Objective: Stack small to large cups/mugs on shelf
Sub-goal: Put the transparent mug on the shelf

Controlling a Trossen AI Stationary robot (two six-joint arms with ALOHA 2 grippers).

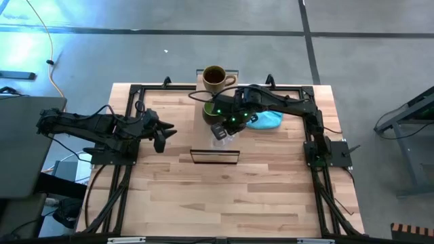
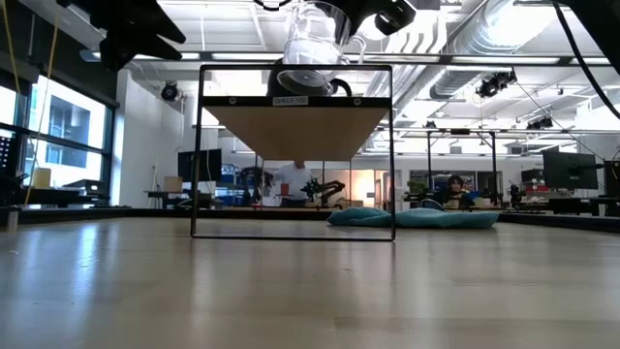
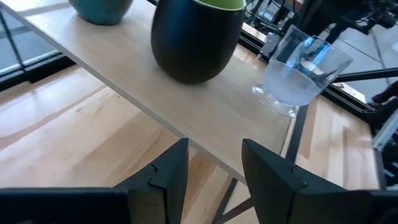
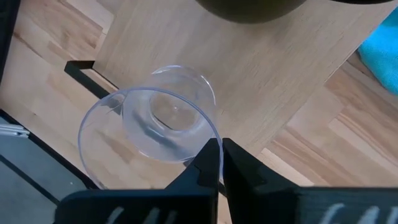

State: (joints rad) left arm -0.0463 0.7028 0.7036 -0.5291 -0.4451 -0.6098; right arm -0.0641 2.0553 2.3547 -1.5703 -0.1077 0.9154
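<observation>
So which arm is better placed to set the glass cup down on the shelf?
Right. The right gripper is shut on the glass cup rim, directly over the shelf. The left gripper is open, beside the shelf.

Shelf [image 3: 205, 118] with mugs [image 3: 196, 37], glass cup [image 3: 298, 71]

Clear glass cup [image 4: 152, 140]; glossy dark mug [image 3: 196, 37]; matt wood shelf [image 3: 205, 115].
</observation>
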